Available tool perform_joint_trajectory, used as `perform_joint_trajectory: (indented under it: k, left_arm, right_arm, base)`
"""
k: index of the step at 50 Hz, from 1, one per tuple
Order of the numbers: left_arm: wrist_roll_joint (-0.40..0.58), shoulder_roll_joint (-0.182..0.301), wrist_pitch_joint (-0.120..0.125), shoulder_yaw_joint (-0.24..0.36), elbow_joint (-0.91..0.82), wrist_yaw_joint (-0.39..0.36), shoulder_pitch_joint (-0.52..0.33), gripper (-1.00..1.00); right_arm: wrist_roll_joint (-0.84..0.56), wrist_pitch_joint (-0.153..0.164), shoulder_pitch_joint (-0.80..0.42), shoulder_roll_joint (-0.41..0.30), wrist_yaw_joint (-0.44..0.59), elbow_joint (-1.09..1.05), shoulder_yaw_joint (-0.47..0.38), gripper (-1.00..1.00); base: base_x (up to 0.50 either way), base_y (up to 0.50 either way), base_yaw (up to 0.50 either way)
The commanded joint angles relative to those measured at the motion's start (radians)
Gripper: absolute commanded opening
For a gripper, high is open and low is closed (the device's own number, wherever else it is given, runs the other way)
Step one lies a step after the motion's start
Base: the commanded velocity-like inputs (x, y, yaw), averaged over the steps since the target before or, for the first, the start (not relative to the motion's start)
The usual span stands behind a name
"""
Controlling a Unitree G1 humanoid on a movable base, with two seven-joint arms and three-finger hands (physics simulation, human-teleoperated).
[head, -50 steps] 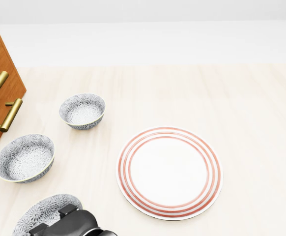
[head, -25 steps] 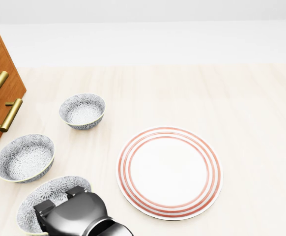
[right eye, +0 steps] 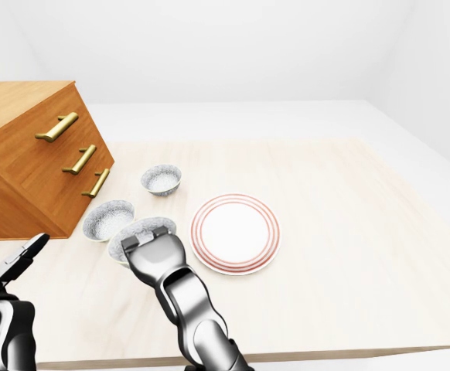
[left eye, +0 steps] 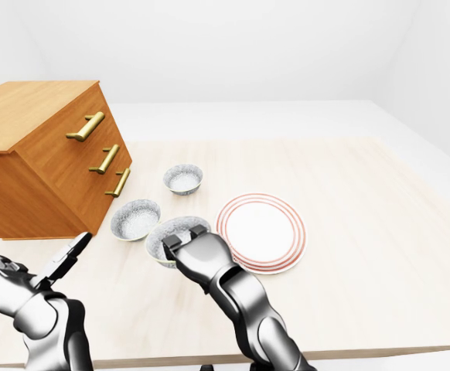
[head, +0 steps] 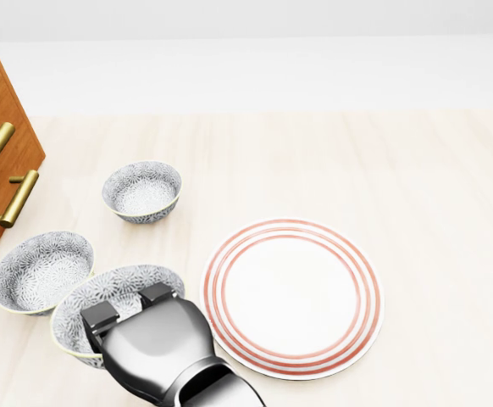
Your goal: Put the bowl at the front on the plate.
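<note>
Since a second ago my right hand (head: pixel 132 318) has carried the front bowl (head: pixel 111 292) up from the bottom-left corner of the head view; then only its far part showed at the lower edge, and now the bowl sits at lower left, just left of the plate (head: pixel 293 297) and touching or nearly touching the middle bowl (head: pixel 41 271). The plate, the other bowls and the drawer chest have kept their places, so the camera has not moved.

My right hand is clamped on the front bowl: two dark fingertips (head: pixel 100 318) hook over its near rim into the hollow, and the grey palm covers the bowl's lower right part. I cannot see the thumb side beneath the rim. The bowl is not on the plate; its right edge lies just beside the plate's red-ringed rim, and whether it rests on the table (head: pixel 433 186) or is lifted off it I cannot tell.

The far bowl (head: pixel 142 192) stands alone in the upper left, well apart from my hand. The wooden drawer chest (left eye: pixel 43 162) with brass handles fills the left edge.

My left hand (left eye: pixel 59 263) hangs at the lower left of the left-eye view, fingers spread and straight, grasping nothing, clear of the bowls.
</note>
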Motion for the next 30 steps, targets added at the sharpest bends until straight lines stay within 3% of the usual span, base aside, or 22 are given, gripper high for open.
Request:
perform_joint_trajectory:
  k: [1, 21, 30]
  left_arm:
    - [-0.006, -0.007, 0.0, 0.02, -0.056, 0.0, 0.013, 1.0]
    - [0.003, -0.015, 0.0, 0.03, -0.07, 0.0, 0.01, 1.0]
    - [0.003, -0.013, 0.0, 0.023, -0.061, 0.0, 0.012, 1.0]
  right_arm:
    - [-0.084, 0.003, 0.005, -0.019, 0.0, -0.105, -0.017, -1.0]
    - [-0.099, 0.011, 0.068, -0.082, 0.0, -0.189, -0.059, -1.0]
    - [-0.092, 0.011, 0.041, -0.096, 0.0, -0.194, -0.123, -1.0]
  base:
    - [0.0, 0.0, 0.0]
    - [0.0, 0.0, 0.0]
    - [0.0, 0.0, 0.0]
